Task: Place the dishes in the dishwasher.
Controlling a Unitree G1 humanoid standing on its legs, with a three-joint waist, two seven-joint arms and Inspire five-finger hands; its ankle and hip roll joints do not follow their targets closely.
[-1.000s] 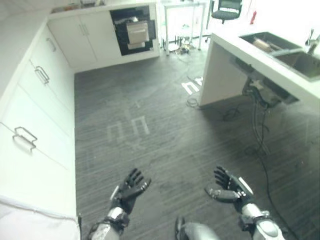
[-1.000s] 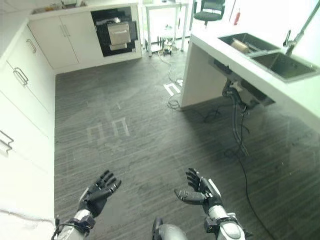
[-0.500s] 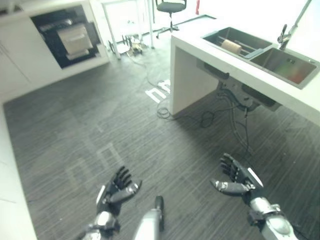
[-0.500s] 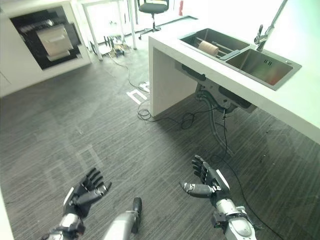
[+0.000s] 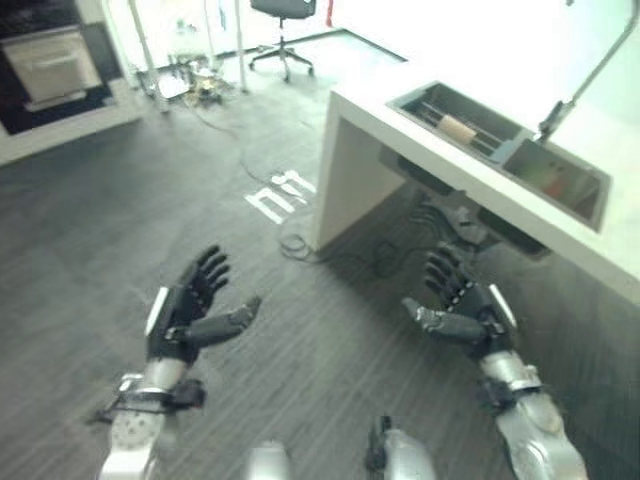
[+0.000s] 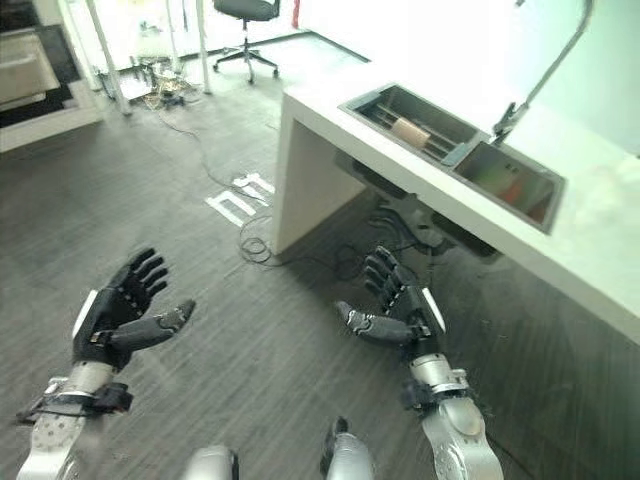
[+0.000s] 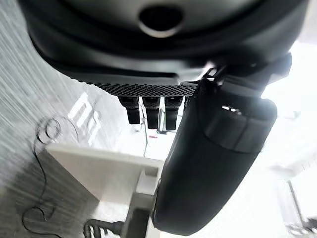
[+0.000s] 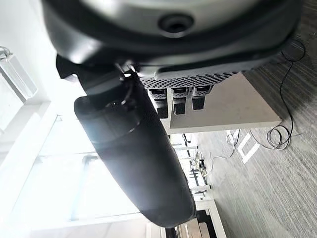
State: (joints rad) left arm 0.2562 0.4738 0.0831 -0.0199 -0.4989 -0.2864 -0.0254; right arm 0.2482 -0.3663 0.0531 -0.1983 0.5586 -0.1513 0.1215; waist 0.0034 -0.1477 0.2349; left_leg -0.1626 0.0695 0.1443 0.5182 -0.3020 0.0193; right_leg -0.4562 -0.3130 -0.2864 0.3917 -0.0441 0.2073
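- Fingers: spread and straight on both hands, holding nothing; palms faced inward toward each other, over bare floor [image 5: 120,220].
- Left hand [image 5: 185,310]: raised at the robot's left, thumb extended toward the centre. Well apart from the counter.
- Right hand [image 5: 462,305]: raised at the robot's right, just short of the counter's [image 6: 610,230] near edge as seen from the head. Judged the nearer hand to the sink.
- Sink [image 6: 450,145]: two basins set in the counter, ahead and to the right of the right hand, its long axis running along the counter, nearer and rightward. Faucet [image 6: 545,70] stood behind it.
- Dishes: one pale cylindrical item [image 6: 409,131], possibly a cup on its side, lay in the farther basin; a reddish item [image 6: 512,190] showed in the nearer basin, kind not discernible.
- Dishwasher [image 5: 50,65]: dark opening with a pale front panel, far off at the robot's left, well apart from the sink and both hands.
- Chair [image 6: 243,12]: beyond the counter's end, clear of the route.
- Judgement: pickup not yet begun; next reach lay forward and right.
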